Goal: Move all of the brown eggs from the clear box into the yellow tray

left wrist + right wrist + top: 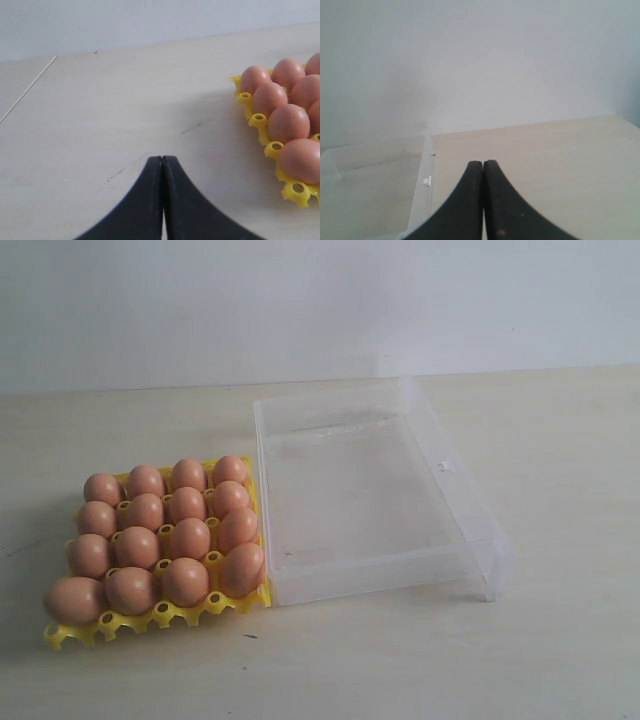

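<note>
Your left hand (162,161) and right hand (483,165) are hanging pressed together; brown eggs (165,530) are filling the yellow tray (128,624) beside the clear box (385,572).

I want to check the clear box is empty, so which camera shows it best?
The exterior view: it shows the whole clear box, all four walls and the floor, with nothing inside. The right wrist view catches only one part, along the wall with the small tab. The left wrist view shows none of it.
</note>
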